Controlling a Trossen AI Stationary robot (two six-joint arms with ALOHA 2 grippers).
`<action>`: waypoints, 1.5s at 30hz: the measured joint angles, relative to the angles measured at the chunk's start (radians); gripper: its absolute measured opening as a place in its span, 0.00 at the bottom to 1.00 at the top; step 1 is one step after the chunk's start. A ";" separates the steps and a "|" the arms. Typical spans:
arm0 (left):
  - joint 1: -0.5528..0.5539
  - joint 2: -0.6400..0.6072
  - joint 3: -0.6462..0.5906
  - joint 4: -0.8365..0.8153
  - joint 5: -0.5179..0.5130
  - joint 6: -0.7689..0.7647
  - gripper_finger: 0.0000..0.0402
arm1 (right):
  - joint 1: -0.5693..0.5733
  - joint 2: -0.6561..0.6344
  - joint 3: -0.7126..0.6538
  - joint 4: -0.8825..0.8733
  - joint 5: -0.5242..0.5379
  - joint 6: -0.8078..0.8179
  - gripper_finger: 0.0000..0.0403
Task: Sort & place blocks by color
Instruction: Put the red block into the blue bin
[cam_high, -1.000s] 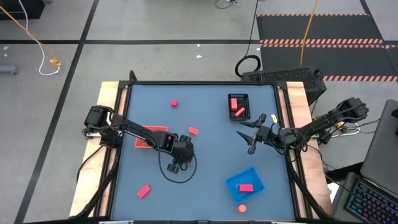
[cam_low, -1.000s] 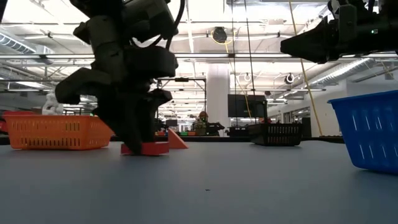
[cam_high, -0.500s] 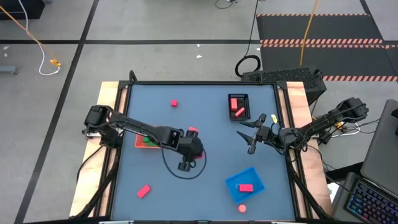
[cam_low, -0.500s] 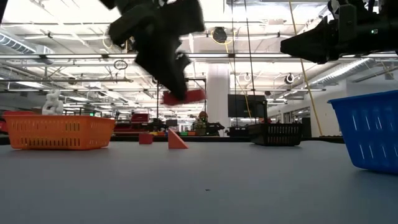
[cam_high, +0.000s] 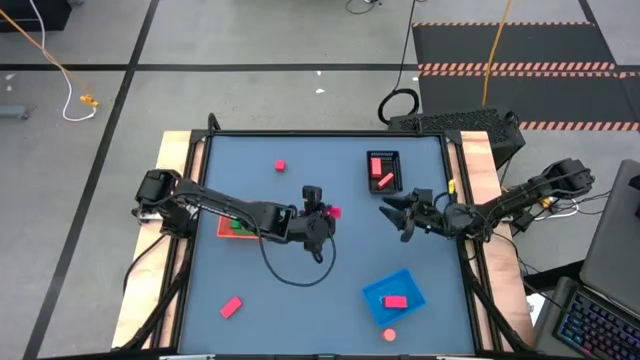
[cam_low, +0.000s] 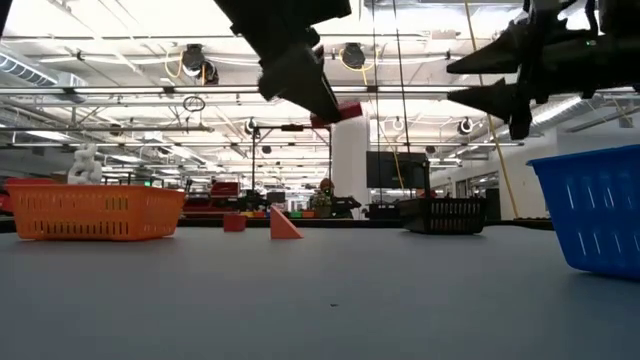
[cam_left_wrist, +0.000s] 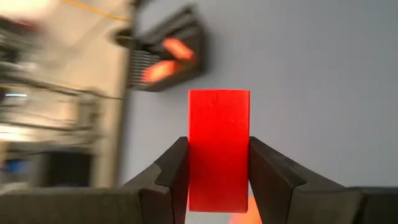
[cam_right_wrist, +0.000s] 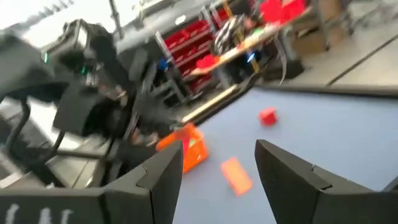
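My left gripper (cam_high: 325, 214) hangs over the middle of the table, shut on a red bar block (cam_left_wrist: 219, 146), which also shows high above the table in the low view (cam_low: 346, 110). My right gripper (cam_high: 392, 214) hovers open and empty at mid-right, its fingers (cam_right_wrist: 163, 175) spread. A black tray (cam_high: 384, 172) at the far right holds red blocks. A blue tray (cam_high: 393, 294) at the near right holds one red block (cam_high: 396, 301). Loose red blocks lie flat on the table at the far side (cam_high: 280, 165) and near left (cam_high: 231, 307). My left gripper pinches the red bar by its two long sides (cam_left_wrist: 191, 163) between its two fingers, at the end nearer the wrist. The bar lies along the fingers and sticks out past their tips. The fingers slant down toward the table's right. The bar is lifted clear.
An orange tray (cam_high: 236, 226) with a green block sits under my left arm. A small red piece (cam_high: 389, 335) lies by the near edge. A red wedge-shaped piece (cam_low: 285, 223) rests on the table below my left gripper. Open table lies at the near middle.
My left gripper has risen from the near-middle table with the red bar, moved toward the far and right edges, and tipped from pointing down to slanting forward. The bar is now lifted clear. My right gripper has rolled about its own axis in place.
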 joint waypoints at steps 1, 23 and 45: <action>0.001 0.000 0.000 0.018 -0.044 0.029 0.33 | -0.003 0.011 0.000 -0.009 -0.014 0.022 0.49; 0.009 0.006 0.001 0.103 -0.117 0.187 0.34 | -0.150 0.425 0.449 -0.289 -0.090 0.116 0.57; -0.006 0.007 0.000 0.128 -0.092 0.212 0.50 | -0.252 0.545 0.445 -0.087 -0.392 -0.067 0.11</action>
